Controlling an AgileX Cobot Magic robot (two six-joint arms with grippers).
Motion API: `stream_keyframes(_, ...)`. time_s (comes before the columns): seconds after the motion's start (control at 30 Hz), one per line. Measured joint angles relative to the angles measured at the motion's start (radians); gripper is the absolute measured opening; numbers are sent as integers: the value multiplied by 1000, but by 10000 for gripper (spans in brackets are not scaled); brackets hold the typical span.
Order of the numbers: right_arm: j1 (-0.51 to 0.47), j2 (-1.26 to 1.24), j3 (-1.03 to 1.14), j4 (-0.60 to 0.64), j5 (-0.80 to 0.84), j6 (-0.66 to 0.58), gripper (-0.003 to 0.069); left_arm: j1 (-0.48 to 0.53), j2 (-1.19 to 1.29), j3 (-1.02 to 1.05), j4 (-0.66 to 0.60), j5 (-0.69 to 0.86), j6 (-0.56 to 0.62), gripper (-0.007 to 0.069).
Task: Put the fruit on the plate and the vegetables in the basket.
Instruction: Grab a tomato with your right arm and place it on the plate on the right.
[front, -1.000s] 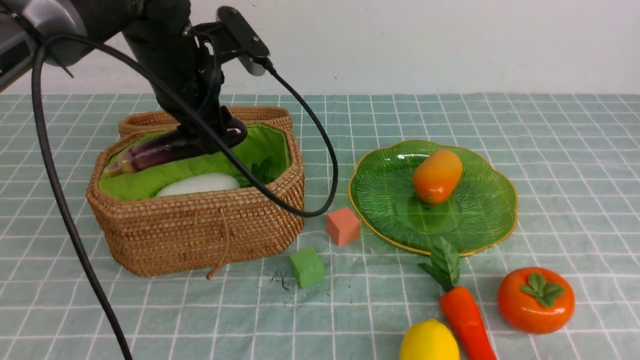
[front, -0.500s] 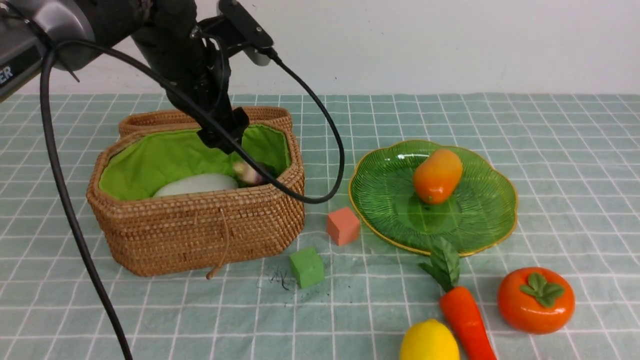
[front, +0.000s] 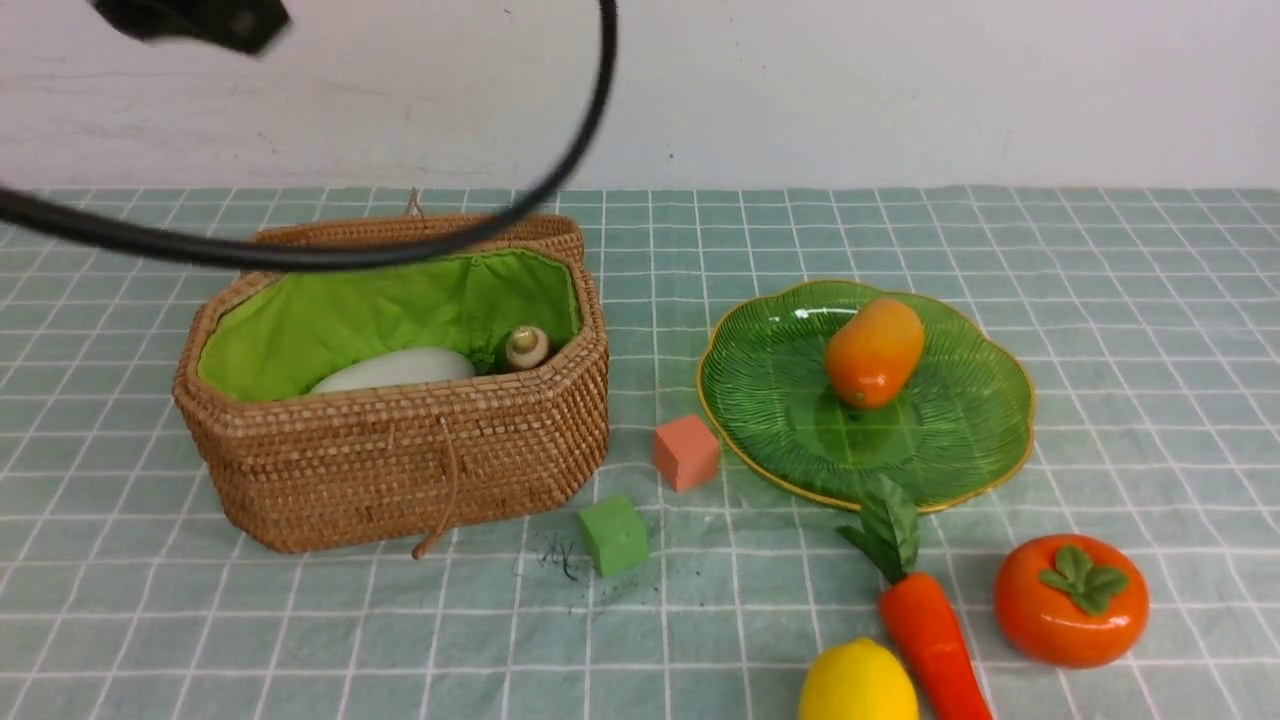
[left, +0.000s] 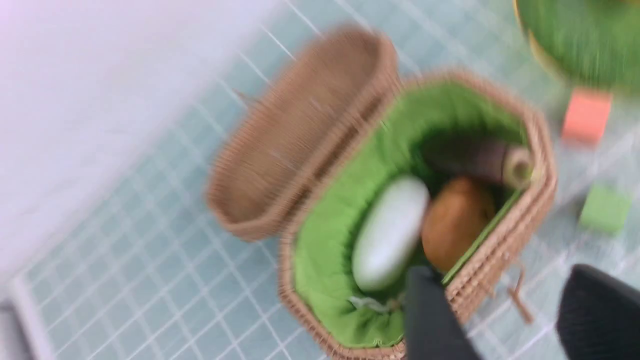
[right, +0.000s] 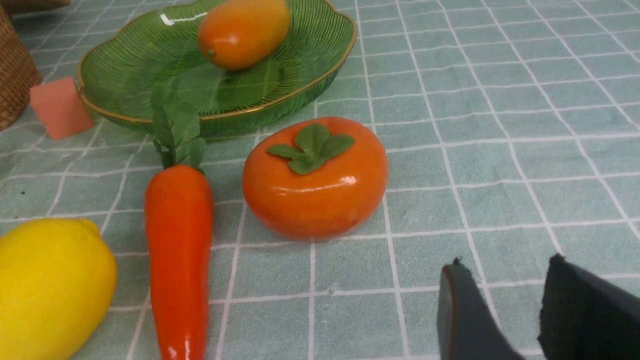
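The wicker basket (front: 400, 460) stands open at the left, its lid (front: 420, 232) folded back. Inside lie the white radish (front: 395, 368), the brown potato (left: 455, 220) and the eggplant (left: 480, 160), whose stem end (front: 526, 346) pokes up. My left gripper (left: 500, 280) hangs open and empty high above the basket's front rim. The mango (front: 875, 352) rests on the green plate (front: 960, 440). On the cloth in front lie the carrot (front: 930, 640), the persimmon (front: 1070, 600) and the lemon (front: 858, 685). My right gripper (right: 505, 267) is open, low, just short of the persimmon (right: 315, 180).
A salmon cube (front: 686, 452) and a green cube (front: 614, 535) sit between basket and plate. The left arm's black cable (front: 590, 130) loops across the top left above the basket. A white wall closes off the back of the table.
My left gripper let the eggplant drop into the basket, then rose up and left, almost out of the front view. The right arm has not moved.
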Motion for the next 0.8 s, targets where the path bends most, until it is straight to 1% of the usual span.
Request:
stream_keyframes(0.03, 0, 0, 0, 0, 0, 0, 241, 0, -75, 13, 14, 0, -45, 262)
stream_keyframes(0.07, 0, 0, 0, 0, 0, 0, 241, 0, -96, 23, 21, 0, -61, 250)
stream_keyframes(0.1, 0, 0, 0, 0, 0, 0, 241, 0, -186, 58, 47, 1, -120, 200)
stream_keyframes(0.17, 0, 0, 0, 0, 0, 0, 241, 0, -303, 138, 77, 1, -195, 146)
stream_keyframes(0.3, 0, 0, 0, 0, 0, 0, 241, 0, -521, 372, 105, 1, -309, 77)
stream_keyframes(0.43, 0, 0, 0, 0, 0, 0, 241, 0, -746, 720, 115, -2, -368, 44)
stream_keyframes(0.5, 0, 0, 0, 0, 0, 0, 241, 0, -863, 907, 118, -37, -413, 35)
stream_keyframes(0.53, 0, 0, 0, 0, 0, 0, 241, 0, -909, 966, 117, -63, -433, 31)
stream_keyframes(0.57, 0, 0, 0, 0, 0, 0, 241, 0, -909, 980, 117, -63, -437, 31)
stream_keyframes(0.63, 0, 0, 0, 0, 0, 0, 241, 0, -995, 1115, 105, -113, -486, 12)
stream_keyframes(0.67, 0, 0, 0, 0, 0, 0, 241, 0, -1013, 1146, 100, -121, -494, 1)
stream_keyframes(0.8, 0, 0, 0, 0, 0, 0, 241, 0, -1028, 1183, 91, -136, -502, -13)
